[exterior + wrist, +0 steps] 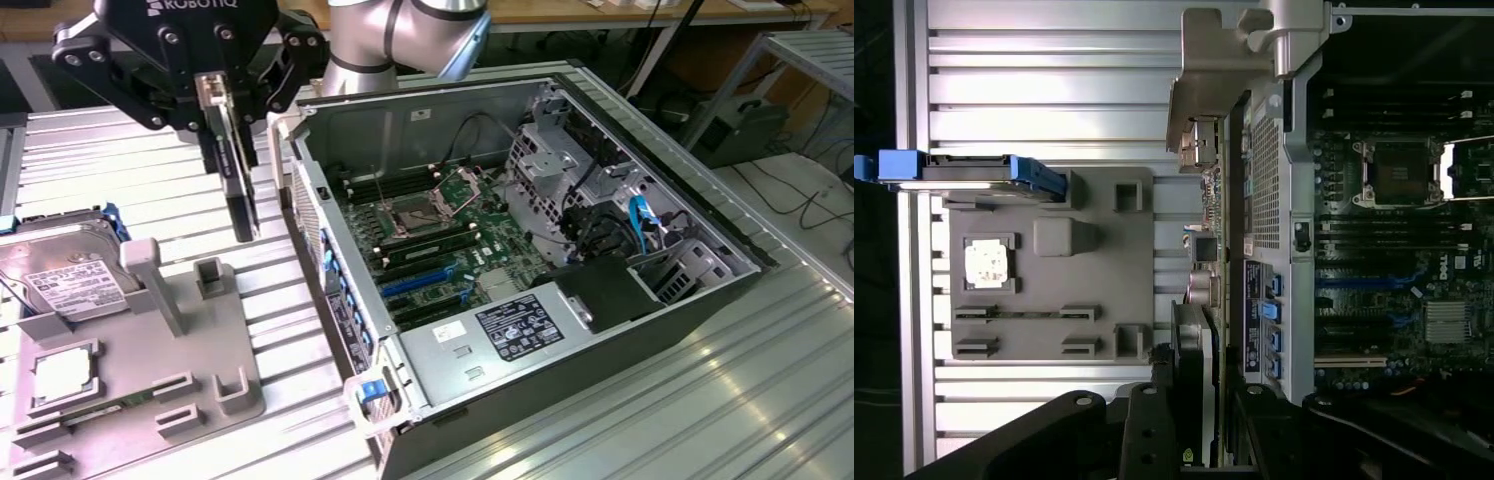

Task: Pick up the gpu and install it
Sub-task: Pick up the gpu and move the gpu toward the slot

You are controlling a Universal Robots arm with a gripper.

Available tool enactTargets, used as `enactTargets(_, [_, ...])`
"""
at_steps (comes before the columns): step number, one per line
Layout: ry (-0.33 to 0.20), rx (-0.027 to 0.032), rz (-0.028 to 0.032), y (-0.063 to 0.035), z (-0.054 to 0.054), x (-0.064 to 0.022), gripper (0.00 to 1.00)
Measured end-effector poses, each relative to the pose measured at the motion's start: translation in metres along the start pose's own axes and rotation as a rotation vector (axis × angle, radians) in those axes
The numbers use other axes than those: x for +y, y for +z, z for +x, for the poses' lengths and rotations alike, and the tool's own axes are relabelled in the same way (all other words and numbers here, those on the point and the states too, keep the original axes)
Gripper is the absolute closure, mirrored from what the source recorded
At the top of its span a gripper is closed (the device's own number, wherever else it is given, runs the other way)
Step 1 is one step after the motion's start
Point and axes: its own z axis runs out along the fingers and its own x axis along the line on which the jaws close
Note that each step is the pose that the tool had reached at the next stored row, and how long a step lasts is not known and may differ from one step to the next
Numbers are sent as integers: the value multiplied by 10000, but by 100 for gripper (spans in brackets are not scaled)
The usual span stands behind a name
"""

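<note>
Hanging upright in one pincer (218,108), one gpu (242,195), seemingly outside one case (387,125).

A black two-finger gripper (227,105), built of flat, angular link plates, is seen in the exterior view. Its body is marked with white capital lettering (198,8) that reads ROBOTIQ. Small round pivot pins (167,36) with a dull metallic sheen are set into the link plates at the joints. Behind the gripper, a silver-grey cylindrical arm segment (360,45) is joined to a rounded grey joint housing (451,30) with a smooth, matt finish. In the wrist view, the gripper (1204,425) is shown as thick-edged, matt black link plates, and round bolt heads (1086,401) are recessed into them.
</note>
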Motion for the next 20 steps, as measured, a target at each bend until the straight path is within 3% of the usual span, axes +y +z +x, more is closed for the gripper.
enactTargets(20, [0,0,-1,6,-276,1,72])
